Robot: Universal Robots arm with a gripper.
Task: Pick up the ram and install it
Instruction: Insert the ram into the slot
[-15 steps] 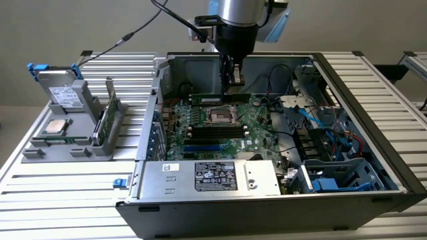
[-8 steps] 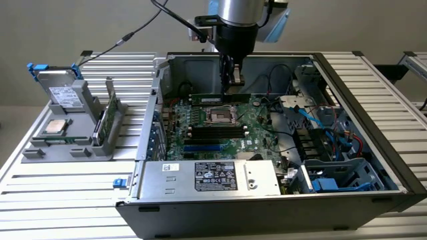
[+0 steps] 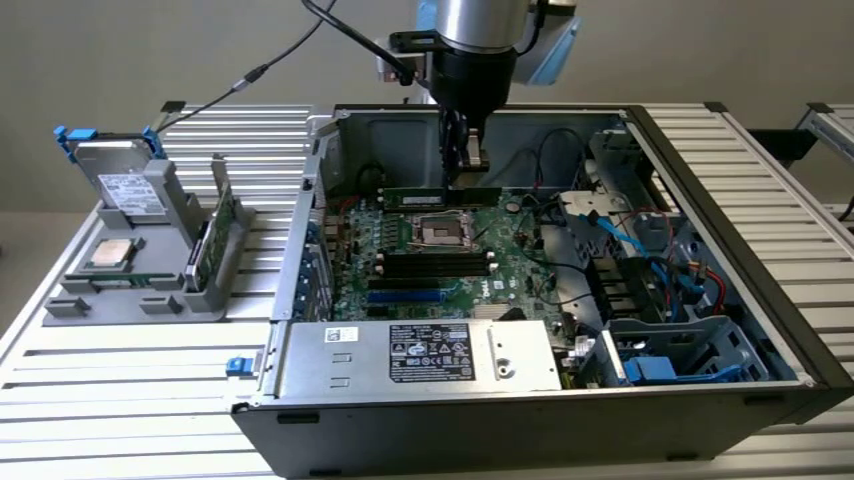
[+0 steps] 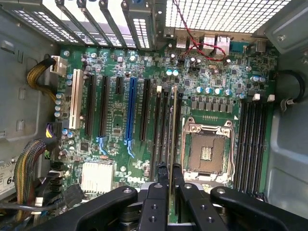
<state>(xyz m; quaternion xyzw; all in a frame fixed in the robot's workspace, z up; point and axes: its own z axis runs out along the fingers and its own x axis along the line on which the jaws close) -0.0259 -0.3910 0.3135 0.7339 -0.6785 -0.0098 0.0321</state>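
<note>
Claw: the gripper (image 3: 466,170) is pinching the ram (image 3: 416,196) near its middle, with both fingers (image 4: 161,175) tight on its flat sides.
Ram: it is inside the open computer case (image 3: 747,190), low over the green board (image 4: 120,120). It is level and just beside the silver chip socket (image 4: 207,149).
Lining up: in the wrist view the stick looks as thin as a line and runs along the long black slots (image 4: 158,130). I cannot tell if it touches one.
Doing it well: I think it must sit straight over one slot, not tilted. Both ends should go down together. The push should be slow and even. A crooked stick could jam or bend.
</note>
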